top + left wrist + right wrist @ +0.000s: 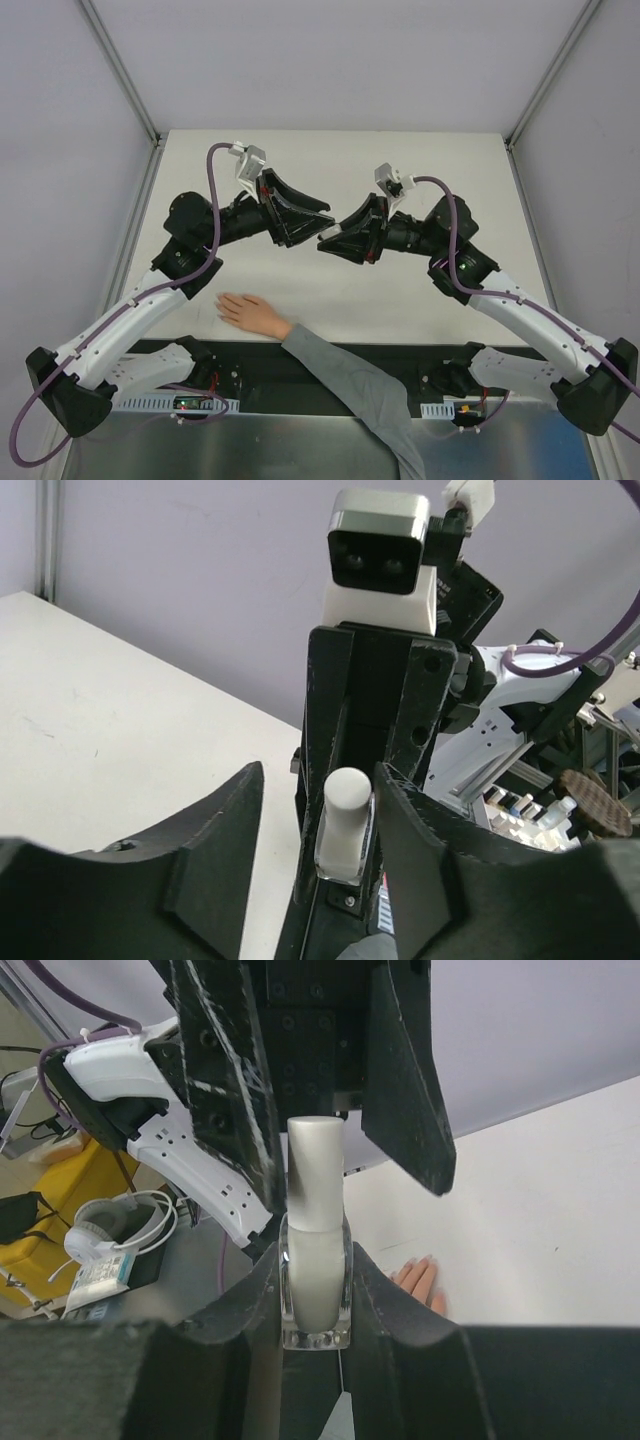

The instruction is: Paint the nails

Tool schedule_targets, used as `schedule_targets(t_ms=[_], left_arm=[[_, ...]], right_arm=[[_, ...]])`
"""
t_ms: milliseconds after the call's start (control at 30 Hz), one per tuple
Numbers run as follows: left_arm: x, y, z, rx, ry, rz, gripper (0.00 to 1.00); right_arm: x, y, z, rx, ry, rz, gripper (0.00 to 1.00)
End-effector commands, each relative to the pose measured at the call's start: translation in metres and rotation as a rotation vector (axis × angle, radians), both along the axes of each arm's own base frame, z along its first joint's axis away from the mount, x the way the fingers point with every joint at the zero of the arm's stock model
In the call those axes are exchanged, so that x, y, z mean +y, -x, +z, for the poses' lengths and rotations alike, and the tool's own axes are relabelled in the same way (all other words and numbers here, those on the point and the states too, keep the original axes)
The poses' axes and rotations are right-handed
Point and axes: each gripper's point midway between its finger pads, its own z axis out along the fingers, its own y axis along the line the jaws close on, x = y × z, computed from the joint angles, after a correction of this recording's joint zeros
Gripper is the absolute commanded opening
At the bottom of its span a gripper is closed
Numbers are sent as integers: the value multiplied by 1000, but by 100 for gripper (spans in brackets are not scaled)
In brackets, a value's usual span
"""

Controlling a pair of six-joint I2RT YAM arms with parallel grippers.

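Observation:
A pale hand [250, 312] with a grey sleeve [340, 375] lies flat on the white table [420, 160] near the front edge. Its nails [222, 305] are barely visible; the fingertips also show in the right wrist view [422, 1272]. My right gripper [335, 240] [317, 1260] is shut on the glass body of a small whitish bottle [317, 1285] and holds it above the table. My left gripper [318, 220] [320, 780] is open, with the bottle's cap [349, 790] between its fingers [415, 830], close to the right one.
The two arms meet over the table's middle, behind the hand. Metal frame posts [120, 70] stand at the table's back corners. Off the table are headphones [110, 1225], a yellow object [60, 1175] and small bottles [520, 805].

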Motion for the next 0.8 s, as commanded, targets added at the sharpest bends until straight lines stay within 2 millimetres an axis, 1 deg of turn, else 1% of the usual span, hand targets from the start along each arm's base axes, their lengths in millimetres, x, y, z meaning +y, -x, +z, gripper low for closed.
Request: schedule_targets(t_ms=[0,33,100,133,167,233,267,300,333,367,400,433,467,500,533,567,600,633,667,700,733,767], left_arm=[[2,12,29,-60,59,-48,42],[2,12,30,-63,60,-48,33],[3,11,33,-61,61,-39,25],[3,11,35,-64,63,-37,11],[3,10,36,-58,65,-34,0],[2,6,33,-26,54,-17,0],[3,0,36,-10,57,12,0],[3,-6,35,19,48,54,0],[3,-15,16,89,-23,117,0],[18,-44,20,134,-21,336,0],[13,-37,15,155,-48,382,0],[17,-42,-7,208,-138,470,0],[26,-50,0,220,-132,572,0],[26,-54,-5,231,-147,651,0],[28,-58,-7,247,-150,684,0],[29,-59,-7,264,-147,703,0],[27,-60,-9,276,-145,705,0],[26,-61,-9,281,-145,707,0],[27,-61,-5,285,-140,706,0],[27,-60,-4,287,-134,702,0],[25,-59,-1,282,-133,691,0],[25,-57,4,274,-126,680,0]], right_arm=[[-1,1,50,-88,-128,-5,0],[0,0,50,-88,-127,-8,0],[1,-3,50,-85,-128,-18,0],[1,-4,49,-91,-126,-23,0],[1,-7,49,-91,-127,-37,0],[2,-13,47,-106,-120,-70,0],[1,-27,38,-82,-83,-157,0],[-5,-36,42,-119,-54,-254,0],[-8,-58,34,-212,35,-483,0],[-14,-65,26,-265,110,-591,0],[-18,-69,30,-304,132,-683,0],[-23,-75,25,-380,218,-828,0],[-23,-76,33,-407,206,-887,0],[-22,-77,37,-419,215,-923,0],[-19,-78,33,-429,239,-950,0],[-18,-79,38,-461,240,-972,0],[-16,-79,38,-480,253,-978,0],[-9,-77,39,-503,259,-959,0],[-7,-74,44,-542,250,-947,0],[-4,-71,44,-551,239,-926,0],[3,-65,42,-570,223,-868,0],[3,-60,45,-580,202,-830,0]])
